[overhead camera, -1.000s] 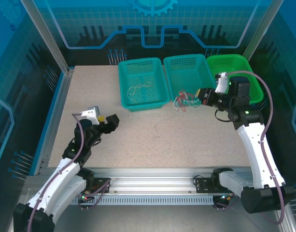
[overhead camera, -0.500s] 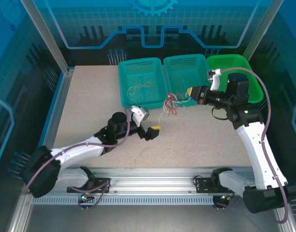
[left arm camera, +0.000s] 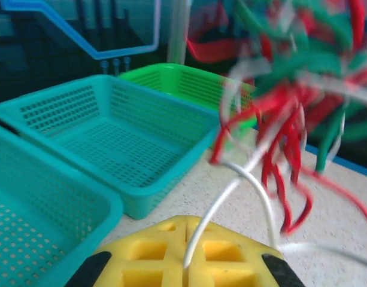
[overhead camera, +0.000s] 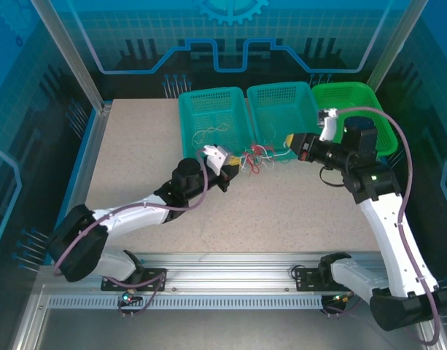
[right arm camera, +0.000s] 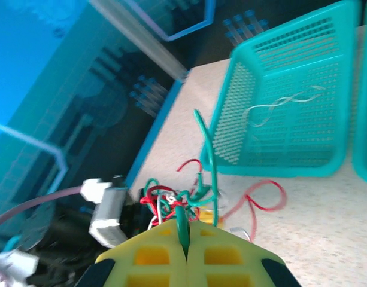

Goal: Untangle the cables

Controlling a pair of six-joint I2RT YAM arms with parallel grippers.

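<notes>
Evidently, with the left gripper [left arm camera: 184,239] pinched tight on a white strand [left arm camera: 221,195] and the right gripper [right arm camera: 186,242] on a green strand [right arm camera: 182,224], the cables [overhead camera: 257,154] bunched between them at mid-frame could cinch into a tighter knot, or slip free, if pulled apart hard.

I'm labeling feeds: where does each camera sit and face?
Top external: above and behind the bases, looking down on the table; both arms show.
Left wrist: on the left gripper, facing the baskets; yellow jaws shut on a white strand.
Right wrist: on the right gripper, facing the left gripper; jaws shut on a green strand.
Shared: all see the cables.
</notes>
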